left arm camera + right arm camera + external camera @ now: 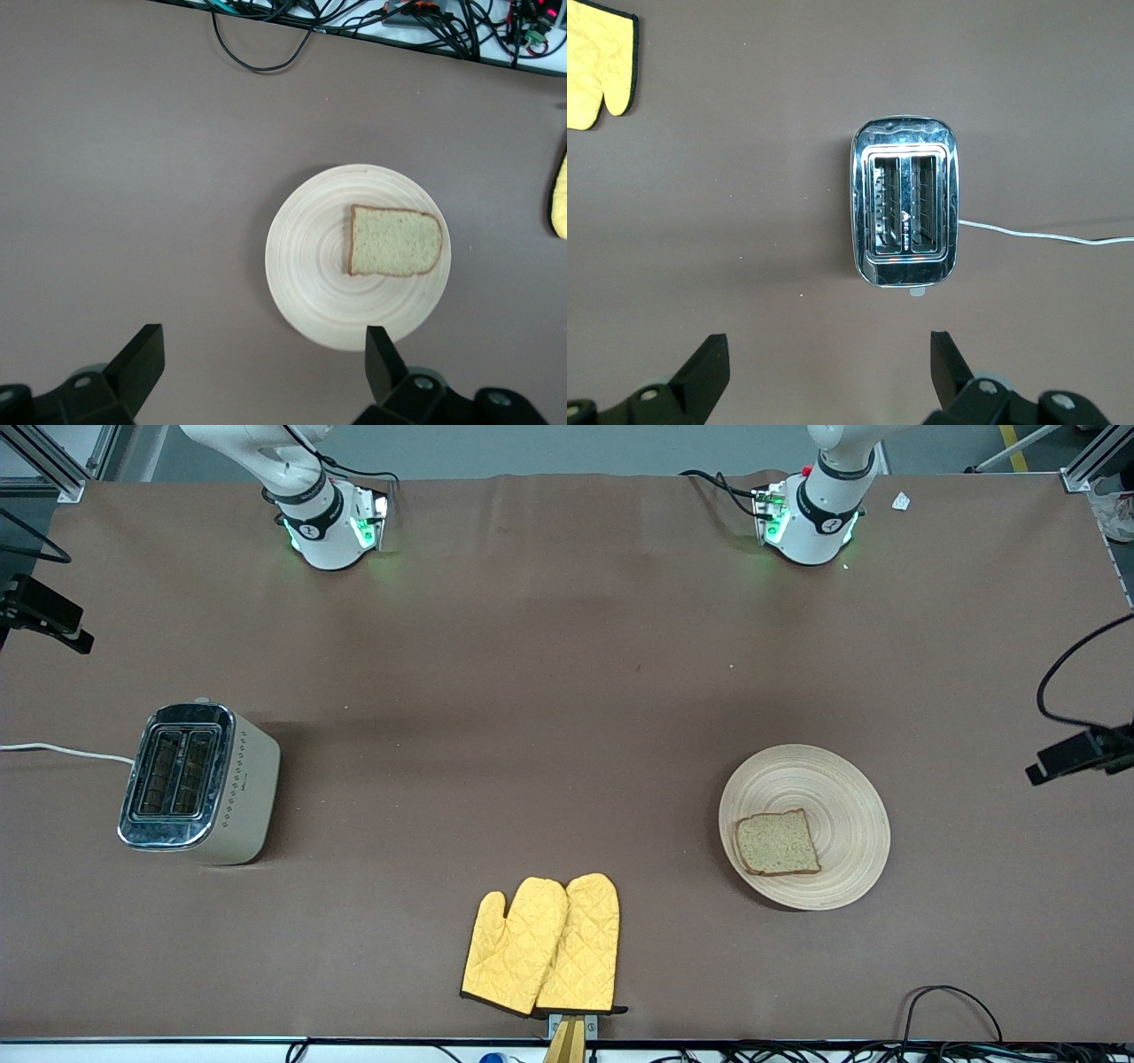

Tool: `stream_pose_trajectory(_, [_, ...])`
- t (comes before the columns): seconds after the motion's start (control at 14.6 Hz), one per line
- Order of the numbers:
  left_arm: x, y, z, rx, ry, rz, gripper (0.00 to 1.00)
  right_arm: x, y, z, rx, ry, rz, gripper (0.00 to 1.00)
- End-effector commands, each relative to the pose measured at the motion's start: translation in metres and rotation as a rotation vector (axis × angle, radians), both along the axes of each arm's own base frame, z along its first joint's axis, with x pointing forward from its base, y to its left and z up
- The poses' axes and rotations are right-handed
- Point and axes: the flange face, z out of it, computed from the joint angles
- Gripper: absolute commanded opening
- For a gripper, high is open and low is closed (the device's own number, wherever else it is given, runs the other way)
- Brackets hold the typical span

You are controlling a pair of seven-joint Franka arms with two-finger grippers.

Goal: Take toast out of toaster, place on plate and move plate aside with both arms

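Observation:
The toast point(778, 843) lies flat on the round beige plate point(833, 797), toward the plate's edge nearest the front camera. The plate stands toward the left arm's end of the table. In the left wrist view the toast point(394, 242) and plate point(310, 266) show from high above. My left gripper point(263, 345) is open and empty, high over bare tablecloth just beside the plate's rim. My right gripper point(828, 347) is open and empty, high over bare cloth beside the toaster. Both grippers show at the side edges of the front view; the arm bases do too.
A chrome-topped toaster point(197, 782) with two empty slots stands toward the right arm's end; it also shows in the right wrist view point(905, 200), with its white cord point(62, 751). Two yellow oven mitts point(542, 945) lie at the table edge nearest the front camera.

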Motion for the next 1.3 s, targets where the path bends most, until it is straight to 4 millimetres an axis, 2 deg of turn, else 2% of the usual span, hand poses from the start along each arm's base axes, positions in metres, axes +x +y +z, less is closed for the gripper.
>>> stream_pose_trajectory(0.0, [-0.045,-0.033,0.023,0.089,0.041,-0.034,1.00,-0.003,0.000,0.003,-0.014,-0.001,-0.001,1.00])
stream_pose_trajectory(0.14, [-0.063,-0.035,0.039,0.107,0.046,-0.044,1.00,-0.003,0.000,0.003,-0.014,-0.001,-0.001,1.00])
stream_pose_trajectory(0.34, [-0.085,-0.038,0.041,0.104,0.067,-0.078,1.00,-0.003,0.000,0.003,-0.014,-0.001,0.001,1.00])
stream_pose_trajectory(0.89, [-0.114,-0.041,0.037,0.058,0.089,-0.091,1.00,-0.002,-0.001,0.004,-0.014,-0.006,0.001,1.00])
stream_pose_trajectory(1.24, [-0.115,-0.045,0.039,0.040,0.083,-0.183,1.00,-0.003,0.000,0.004,-0.012,-0.001,0.004,1.00])
